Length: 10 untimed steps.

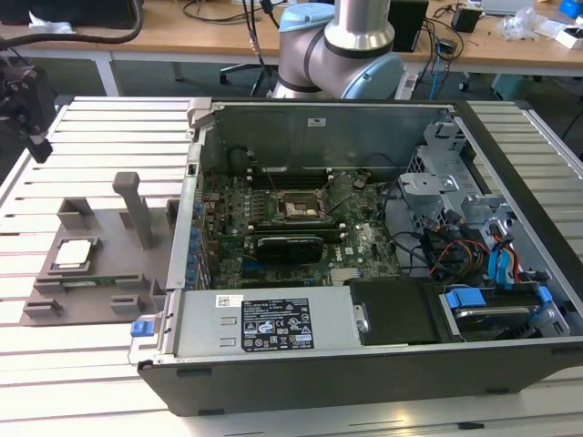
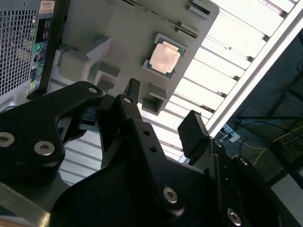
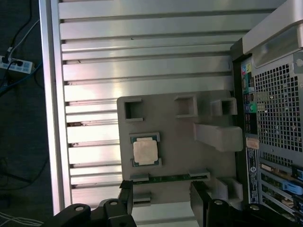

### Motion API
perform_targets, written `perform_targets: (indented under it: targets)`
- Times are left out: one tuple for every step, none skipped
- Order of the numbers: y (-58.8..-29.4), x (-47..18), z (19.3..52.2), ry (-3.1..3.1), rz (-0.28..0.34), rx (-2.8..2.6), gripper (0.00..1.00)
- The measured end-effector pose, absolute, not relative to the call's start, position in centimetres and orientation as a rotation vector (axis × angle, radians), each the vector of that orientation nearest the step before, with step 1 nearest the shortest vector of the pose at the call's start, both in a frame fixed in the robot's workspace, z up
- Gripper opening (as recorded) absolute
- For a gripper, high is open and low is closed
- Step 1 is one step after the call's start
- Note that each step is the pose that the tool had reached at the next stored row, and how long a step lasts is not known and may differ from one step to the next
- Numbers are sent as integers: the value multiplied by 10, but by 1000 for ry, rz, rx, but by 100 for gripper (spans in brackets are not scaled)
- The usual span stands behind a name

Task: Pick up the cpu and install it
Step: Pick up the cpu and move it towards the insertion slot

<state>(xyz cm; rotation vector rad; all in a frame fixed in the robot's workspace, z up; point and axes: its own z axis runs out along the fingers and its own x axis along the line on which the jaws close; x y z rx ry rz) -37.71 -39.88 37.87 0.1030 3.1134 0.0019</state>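
Observation:
The cpu (image 1: 73, 253) (image 2: 164, 60) (image 3: 144, 151), a small square chip with a silvery top, lies flat in a recess of the grey fixture tray (image 1: 105, 273) (image 2: 118, 28) (image 3: 182, 156) at the exterior view's left. My gripper (image 1: 35, 127) (image 2: 163, 111) (image 3: 162, 191) hangs well above the tray, off to one side of the chip, open, with nothing between its black fingers (image 3: 125, 191). The motherboard's socket frame (image 1: 296, 208) sits inside the open computer case (image 1: 364, 228).
The tray has an upright grey post (image 1: 137, 205) and raised blocks around the chip. A thin green strip (image 3: 170, 178) lies in a tray slot near the fingers. The case wall (image 3: 270, 118) borders the tray. Ribbed metal tabletop (image 3: 142, 47) surrounds it; cables and drives fill the case's right side.

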Motion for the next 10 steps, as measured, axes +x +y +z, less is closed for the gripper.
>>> perform_targets:
  targets:
    - [-399, -377, 378, 3113, 2, 103, 60]
    - [-399, -377, 377, 3113, 2, 103, 60]
    - [-399, -377, 376, 3113, 2, 103, 60]
    - [-399, -377, 375, 3113, 2, 103, 60]
    - [-399, -377, 374, 3113, 2, 103, 60]
    - [-399, -377, 373, 3113, 2, 103, 60]
    - [-399, -377, 372, 3113, 2, 103, 60]
    - [-399, -377, 372, 3113, 2, 103, 60]
    - [-399, -377, 372, 3113, 2, 103, 60]
    - [-399, -377, 371, 3113, 2, 103, 60]
